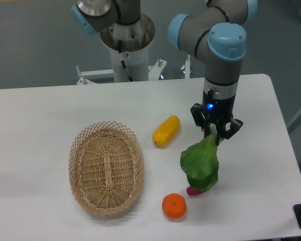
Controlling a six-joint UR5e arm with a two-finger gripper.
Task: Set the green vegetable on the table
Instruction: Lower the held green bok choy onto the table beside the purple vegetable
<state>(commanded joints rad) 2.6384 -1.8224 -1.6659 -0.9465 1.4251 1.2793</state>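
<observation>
Bright, even light falls from overhead. The table [50, 108] looks clean white, without harsh glare. Soft, faint shadows lie under the basket [106, 167], left of the gripper [216, 134], and under the orange [174, 206] below it. Focus is slightly soft throughout.

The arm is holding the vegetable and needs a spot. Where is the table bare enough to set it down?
Bare patches: the table left of and behind the basket, and the right side past the end effector. Crowded: below the vegetable, where a purple piece and the orange cluster.
</observation>
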